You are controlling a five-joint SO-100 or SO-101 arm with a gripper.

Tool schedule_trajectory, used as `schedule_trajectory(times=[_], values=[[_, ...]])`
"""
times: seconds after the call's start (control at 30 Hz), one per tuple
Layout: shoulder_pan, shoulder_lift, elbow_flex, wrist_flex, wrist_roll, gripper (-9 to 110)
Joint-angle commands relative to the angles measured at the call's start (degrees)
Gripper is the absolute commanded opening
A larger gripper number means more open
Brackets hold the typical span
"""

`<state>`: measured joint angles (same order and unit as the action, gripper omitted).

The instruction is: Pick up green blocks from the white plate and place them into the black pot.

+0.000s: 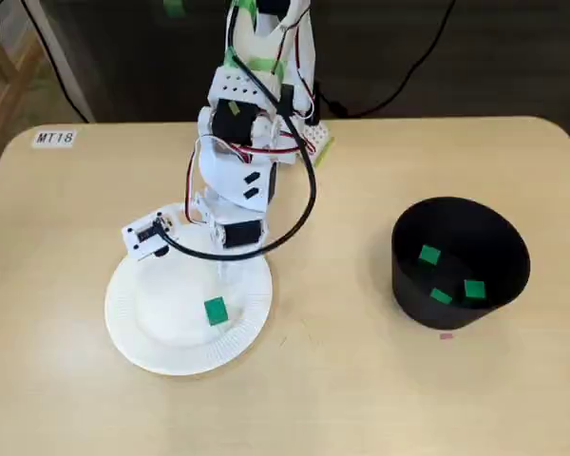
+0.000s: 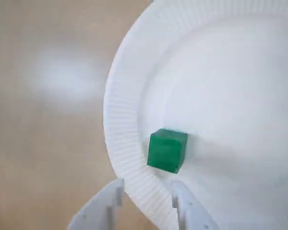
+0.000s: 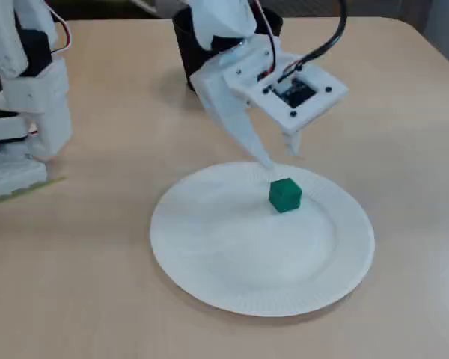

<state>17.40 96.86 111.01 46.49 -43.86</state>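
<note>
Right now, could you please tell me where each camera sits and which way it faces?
A fixed view: high up, looking down at the table; the arm bends over the white plate, black pot to its right.
A fixed view: raised beside the table, looking slantwise down at the plate; arm's base and open claw show.
Wrist view: on the arm, looking down at the plate's rim; only the claw shows.
All three share the green block on the plate.

beige table (image 1: 342,389), MT18 label (image 1: 54,138), pink scrap (image 1: 446,335)

One green block (image 1: 216,311) on white plate (image 1: 147,328), three green blocks (image 1: 429,255) in black pot (image 1: 410,285)
</note>
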Motion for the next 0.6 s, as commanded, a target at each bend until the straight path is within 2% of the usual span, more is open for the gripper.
schedule_trajectory(times=[0.0, 0.17, 0.57], values=[[0.6, -1.1, -3.0, -2.0, -0.3, 25], [0.7, -4.7, -4.6, -1.7, -0.4, 28], [0.5, -13.8, -14.8, 5.2, -1.6, 25]])
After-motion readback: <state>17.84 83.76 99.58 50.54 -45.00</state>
